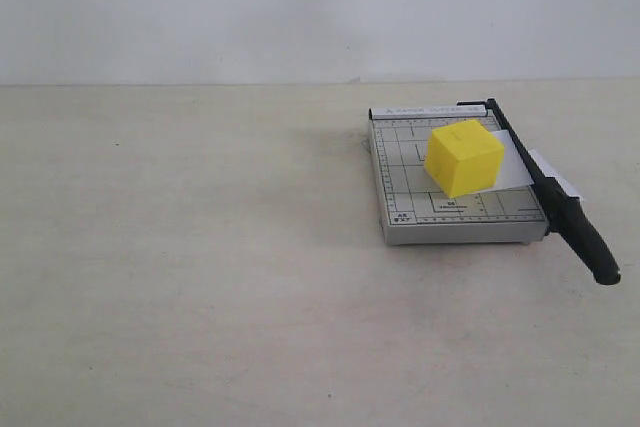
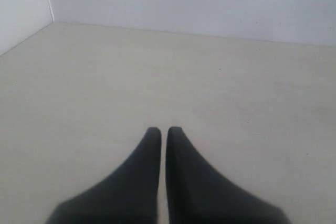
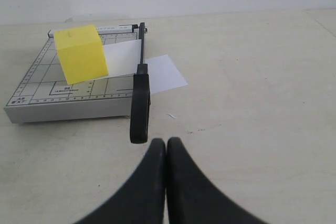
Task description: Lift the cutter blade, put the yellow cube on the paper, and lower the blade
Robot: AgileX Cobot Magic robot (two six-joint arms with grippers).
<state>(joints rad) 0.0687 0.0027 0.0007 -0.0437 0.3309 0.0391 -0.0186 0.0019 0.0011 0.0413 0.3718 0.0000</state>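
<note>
The grey gridded cutter base (image 1: 420,219) (image 3: 47,100) lies on the table at the right. The yellow cube (image 1: 463,157) (image 3: 81,53) rests on the white paper (image 1: 512,165) (image 3: 125,57), which lies across the base and sticks out past the blade (image 3: 164,73). The cutter blade (image 1: 520,152) (image 3: 140,51) is down flat, its thick black handle (image 1: 585,237) (image 3: 139,106) jutting past the base's near edge. My right gripper (image 3: 166,141) is shut and empty, just short of the handle's tip. Over bare table, my left gripper (image 2: 163,129) is shut on nothing. Neither gripper shows in the exterior view.
Pale beige tabletop (image 1: 200,247) spreads left of the cutter. A white wall (image 1: 300,7) runs along the back, and a side wall (image 2: 21,3) meets it in the left wrist view.
</note>
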